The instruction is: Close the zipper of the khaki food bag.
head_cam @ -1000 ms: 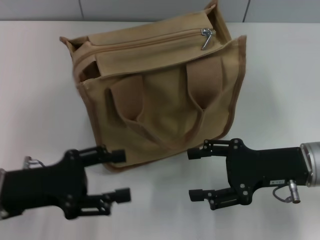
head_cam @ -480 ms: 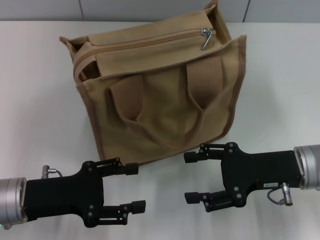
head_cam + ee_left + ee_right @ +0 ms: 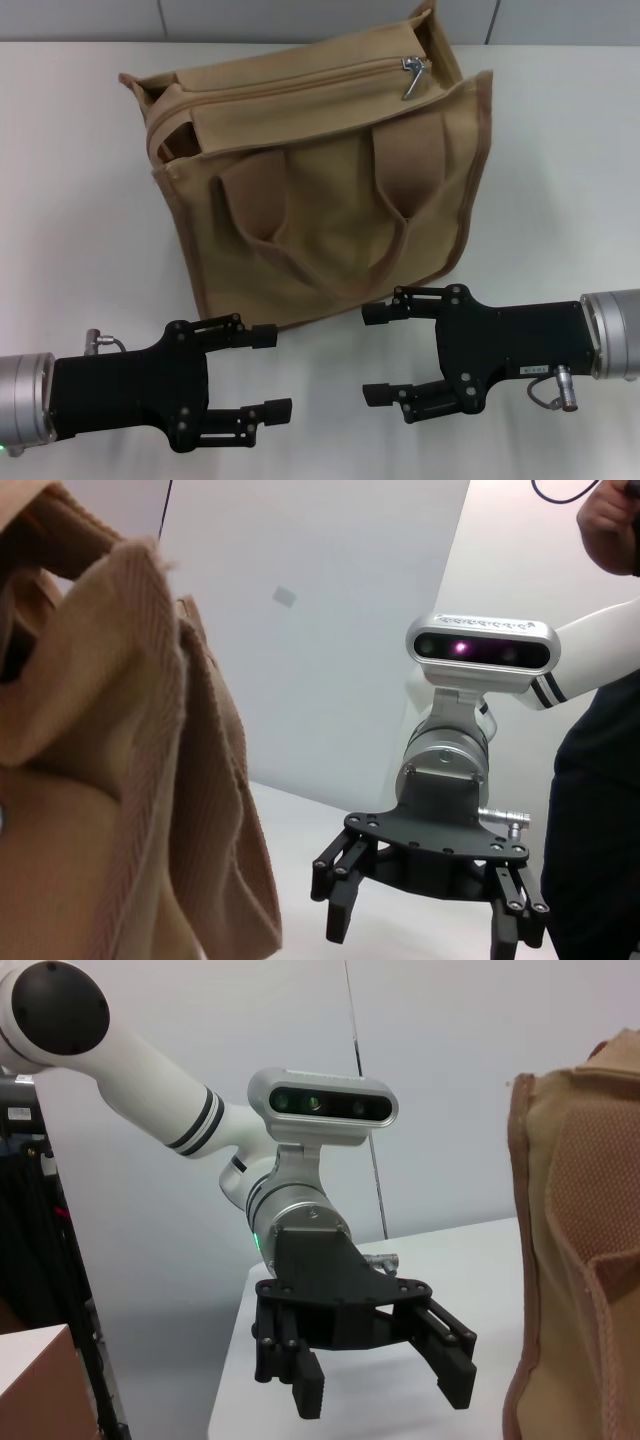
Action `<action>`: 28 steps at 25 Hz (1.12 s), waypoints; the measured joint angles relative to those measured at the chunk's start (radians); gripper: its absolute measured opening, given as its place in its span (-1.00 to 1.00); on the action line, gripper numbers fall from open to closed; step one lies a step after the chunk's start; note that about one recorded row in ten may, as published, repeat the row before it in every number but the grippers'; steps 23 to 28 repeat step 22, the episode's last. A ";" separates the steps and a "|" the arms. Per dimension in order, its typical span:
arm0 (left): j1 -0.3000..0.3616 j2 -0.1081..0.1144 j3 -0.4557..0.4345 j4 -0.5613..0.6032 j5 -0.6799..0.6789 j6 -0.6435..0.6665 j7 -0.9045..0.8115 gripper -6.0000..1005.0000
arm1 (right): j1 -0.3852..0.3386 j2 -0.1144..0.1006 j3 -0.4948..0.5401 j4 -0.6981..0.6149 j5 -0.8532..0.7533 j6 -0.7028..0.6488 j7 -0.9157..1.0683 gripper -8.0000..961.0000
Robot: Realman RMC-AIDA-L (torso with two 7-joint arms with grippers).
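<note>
The khaki food bag (image 3: 330, 200) stands on the white table (image 3: 80, 220), one handle hanging down the front. The zipper (image 3: 290, 85) runs along the top flap, and its silver pull tab (image 3: 412, 76) sits at the right end. My left gripper (image 3: 272, 372) is open and empty, low in front of the bag's left corner. My right gripper (image 3: 373, 354) is open and empty in front of the bag's right half. The two grippers face each other. The left wrist view shows the bag (image 3: 110, 780) and the right gripper (image 3: 425, 930). The right wrist view shows the bag (image 3: 585, 1260) and the left gripper (image 3: 382, 1388).
A grey wall runs behind the table's far edge (image 3: 250, 42). A person in dark clothes (image 3: 600, 810) stands behind the right arm. A cardboard box (image 3: 35, 1385) sits off the table beside the left arm.
The left gripper has moved right and a little nearer the front edge. The right gripper has shifted slightly left and lower. The bag and pull tab have not moved.
</note>
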 joint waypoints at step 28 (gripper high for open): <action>-0.002 0.002 0.011 0.000 0.003 -0.001 0.000 0.59 | 0.003 0.000 0.003 0.001 0.003 -0.003 0.004 0.70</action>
